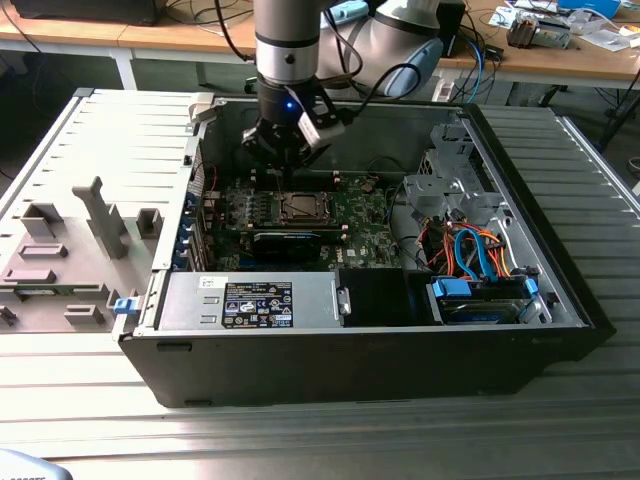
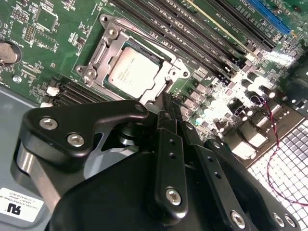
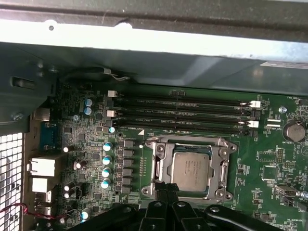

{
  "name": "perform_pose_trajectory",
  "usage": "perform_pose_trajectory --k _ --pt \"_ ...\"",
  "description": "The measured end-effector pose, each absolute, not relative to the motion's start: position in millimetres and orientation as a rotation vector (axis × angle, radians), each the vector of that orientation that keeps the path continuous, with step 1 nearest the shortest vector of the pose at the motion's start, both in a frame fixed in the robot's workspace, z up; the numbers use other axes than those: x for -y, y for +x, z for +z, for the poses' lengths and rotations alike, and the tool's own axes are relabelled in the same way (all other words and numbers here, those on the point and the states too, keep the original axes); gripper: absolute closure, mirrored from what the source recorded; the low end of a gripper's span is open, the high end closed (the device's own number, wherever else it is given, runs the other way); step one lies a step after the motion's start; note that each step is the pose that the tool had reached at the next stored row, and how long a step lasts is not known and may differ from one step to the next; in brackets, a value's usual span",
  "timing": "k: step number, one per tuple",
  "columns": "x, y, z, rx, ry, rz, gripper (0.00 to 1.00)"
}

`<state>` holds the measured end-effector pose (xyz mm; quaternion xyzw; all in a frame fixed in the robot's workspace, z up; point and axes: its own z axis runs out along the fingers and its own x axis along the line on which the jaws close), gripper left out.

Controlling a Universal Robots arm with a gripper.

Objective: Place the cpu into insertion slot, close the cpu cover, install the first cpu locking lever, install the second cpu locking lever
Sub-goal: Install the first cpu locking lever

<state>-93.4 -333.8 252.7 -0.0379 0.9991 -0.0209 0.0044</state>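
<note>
The cpu [image 2: 132, 72] lies flat in the insertion slot [image 1: 297, 207] on the green board, its silvery top showing through the window of the cpu cover [image 2: 108, 48]. The cover lies down around the chip [image 3: 191, 167], its frame [image 3: 161, 161] level with the socket. A thin lever rod [image 2: 137, 34] runs along one side of the frame. My gripper [image 2: 167, 107] is shut, with nothing between its black fingers. Its tips [image 3: 166, 186] sit right at the socket's edge, beside the chip. In the exterior view the gripper [image 1: 285, 178] hangs just above the socket, inside the open case.
Long memory slots [image 3: 183, 113] run along one side of the socket. A black graphics card [image 1: 288, 243] sits just in front of it, with the power supply [image 1: 250, 300] nearer still. Drive cage and coloured cables [image 1: 470, 250] fill the exterior view's right. The case walls [image 1: 205, 150] close in around.
</note>
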Motion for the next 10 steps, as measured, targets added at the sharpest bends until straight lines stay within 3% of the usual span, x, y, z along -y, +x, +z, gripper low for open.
perform_pose_trajectory --k 10 --pt "329.9 -97.7 252.7 -3.13 -0.119 -0.065 0.89"
